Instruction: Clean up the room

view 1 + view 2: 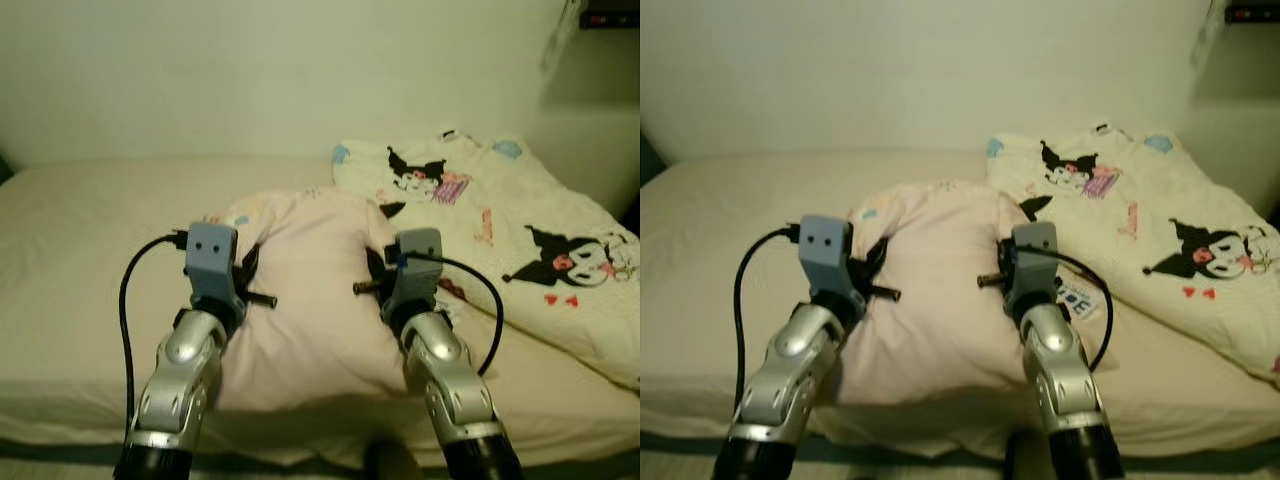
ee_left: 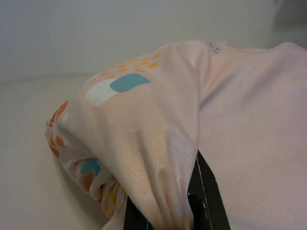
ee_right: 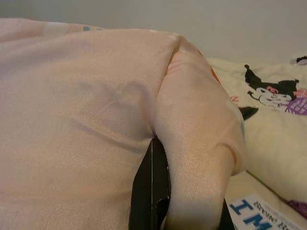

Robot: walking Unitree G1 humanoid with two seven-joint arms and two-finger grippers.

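Cream sheets cover the wide bed (image 1: 80,250) against a pale wall. Left hand (image 1: 243,262) pinches one side of the soft pale-pink pillow with pastel prints (image 1: 310,290), its fingers (image 2: 204,191) pressed into bunched fabric; right hand (image 1: 378,270) pinches the opposite side. That pillow is held up over the bed's front edge beside the cream cartoon-print quilt (image 1: 520,230). Judged step: carrying the pillow. Next calls for holding both sides evenly and setting it toward the wall.

My right end effector (image 3: 160,201) pinches a fold of the pink pillow (image 3: 86,110); beyond lie the cartoon-print blanket (image 3: 273,110) and a printed paper (image 3: 256,213).
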